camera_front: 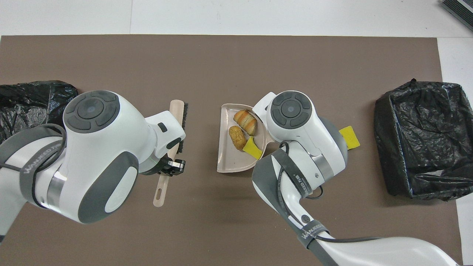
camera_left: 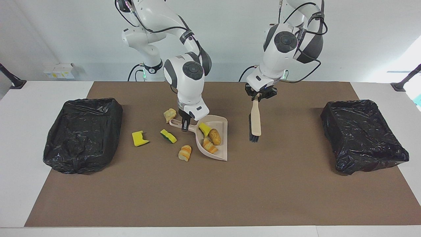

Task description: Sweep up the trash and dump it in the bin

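I have the left end effector (camera_left: pixel 257 97) clenched on the handle of the beige brush (camera_left: pixel 255 122), which hangs above the brown mat (camera_left: pixel 230 191) with its bristles pointing down, well clear of the dustpan (camera_left: pixel 222 144) and toward the left arm's end of the counter (camera_left: pixel 23 131). From overhead I see the brush (camera_front: pixel 176 122) sticking out from under the left wrist, its handle end pointing back toward the robots.

My right end effector (camera_left: pixel 185 125) is clamped on the dustpan's handle, and the pan rests flat on the mat near the middle of the counter.

Three pieces of the trash sit inside the pan: a yellow sponge piece (camera_left: pixel 205 129), a brown bread-like chunk (camera_left: pixel 215 136) and an orange striped chunk (camera_left: pixel 209 146). The overhead view shows the same three, the yellow sponge piece (camera_front: pixel 252 147) closest to the handle.

Four more scraps lie loose on the mat beside the pan, toward the right arm's end: a pale yellow chunk (camera_left: pixel 169 115) closest to the robots, a yellow-green sponge piece (camera_left: pixel 168 136), a yellow notched sponge piece (camera_left: pixel 139 138) and a tan striped chunk (camera_left: pixel 185 153) just beside the pan's wall.

A black-lined bin (camera_left: pixel 84 133) sits at the right arm's end of the mat, and another black-lined bin (camera_left: pixel 363 135) at the left arm's end.
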`<action>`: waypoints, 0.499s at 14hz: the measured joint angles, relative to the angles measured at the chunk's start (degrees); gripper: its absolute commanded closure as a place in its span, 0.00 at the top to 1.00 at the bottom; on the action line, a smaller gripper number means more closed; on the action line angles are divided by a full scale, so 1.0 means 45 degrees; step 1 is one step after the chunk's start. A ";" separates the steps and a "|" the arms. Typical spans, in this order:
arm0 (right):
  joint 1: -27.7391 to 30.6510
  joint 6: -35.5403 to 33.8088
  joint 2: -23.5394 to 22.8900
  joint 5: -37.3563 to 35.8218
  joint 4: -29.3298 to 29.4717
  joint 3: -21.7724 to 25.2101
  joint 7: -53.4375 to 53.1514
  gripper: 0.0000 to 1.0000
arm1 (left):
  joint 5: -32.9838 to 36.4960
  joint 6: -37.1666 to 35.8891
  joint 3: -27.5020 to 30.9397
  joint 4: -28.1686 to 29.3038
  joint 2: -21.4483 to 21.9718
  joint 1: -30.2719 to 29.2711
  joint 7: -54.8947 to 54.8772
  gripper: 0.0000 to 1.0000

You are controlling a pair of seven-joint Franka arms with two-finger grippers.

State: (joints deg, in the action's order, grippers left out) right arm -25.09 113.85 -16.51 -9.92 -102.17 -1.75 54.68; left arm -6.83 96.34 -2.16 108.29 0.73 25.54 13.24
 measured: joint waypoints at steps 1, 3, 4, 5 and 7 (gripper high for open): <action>0.0000 0.0000 0.0000 0.0000 0.0000 0.0000 0.0000 0.00 | -0.0001 -0.0506 -0.0034 0.0027 0.0117 0.0001 0.0151 0.00; 0.0000 0.0000 0.0000 0.0000 0.0000 0.0000 0.0000 0.00 | -0.0020 -0.1237 -0.0141 0.0292 0.0386 0.0022 0.0926 0.00; -0.0001 0.0001 0.0000 0.0000 0.0000 0.0000 0.0000 0.00 | -0.0110 -0.1318 -0.0184 0.0611 0.0575 0.0079 0.1378 0.00; -0.0001 0.0001 0.0000 0.0000 0.0000 0.0000 0.0000 0.00 | -0.0328 -0.1307 -0.0242 0.1066 0.0841 0.0166 0.1831 0.00; -0.0001 0.0001 0.0000 0.0000 0.0000 0.0000 0.0000 0.00 | -0.0677 -0.0892 -0.0305 0.2249 0.1504 0.0778 0.2709 0.00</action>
State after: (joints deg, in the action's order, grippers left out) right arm -25.09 113.85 -16.51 -9.92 -102.17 -1.75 54.68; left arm -9.88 92.33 -3.54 118.41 7.50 29.04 25.43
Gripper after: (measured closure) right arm 0.683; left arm 0.744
